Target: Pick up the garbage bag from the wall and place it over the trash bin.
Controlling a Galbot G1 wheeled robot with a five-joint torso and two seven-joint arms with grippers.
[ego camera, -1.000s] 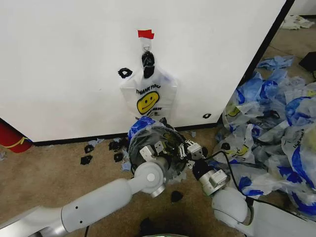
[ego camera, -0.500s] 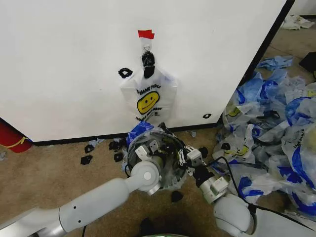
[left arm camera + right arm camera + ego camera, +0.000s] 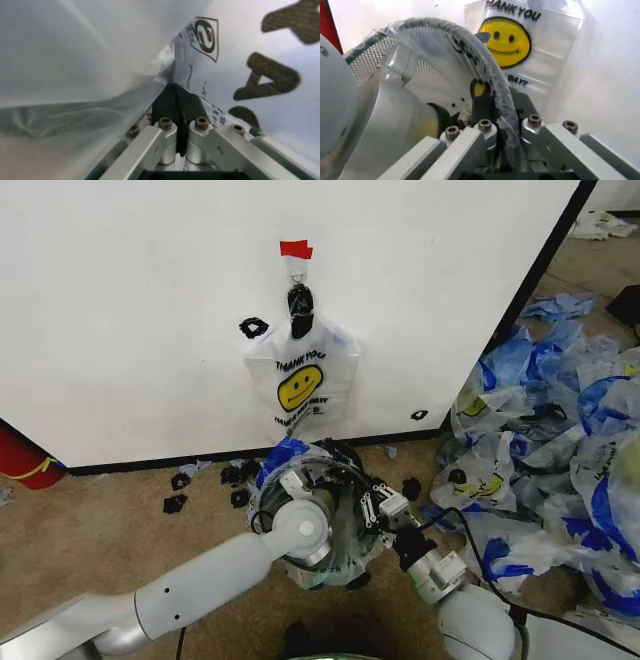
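A garbage bag [image 3: 300, 385] with a yellow smiley and "THANK YOU" print [image 3: 510, 33] hangs from the hook on the wall [image 3: 150, 300], under a red tape piece [image 3: 295, 249]. Below it, on the carpet, the round black mesh trash bin [image 3: 335, 530] has another translucent bag with blue parts [image 3: 285, 452] stretched over its rim [image 3: 470, 41]. My left gripper [image 3: 297, 480] is down inside the bin, shut on thin bag film [image 3: 176, 97]. My right gripper [image 3: 378, 502] is at the right rim, shut on the film-wrapped rim [image 3: 492, 108].
A large heap of blue-and-white plastic bags [image 3: 560, 440] covers the floor to the right. Small black scraps [image 3: 180, 490] lie along the wall's black base trim. A red object [image 3: 25, 460] sits at the far left. The wall's right edge [image 3: 530, 290] runs diagonally.
My right gripper and the bagged bin have shifted away from the wall, toward me. The bag on the hook has not moved.
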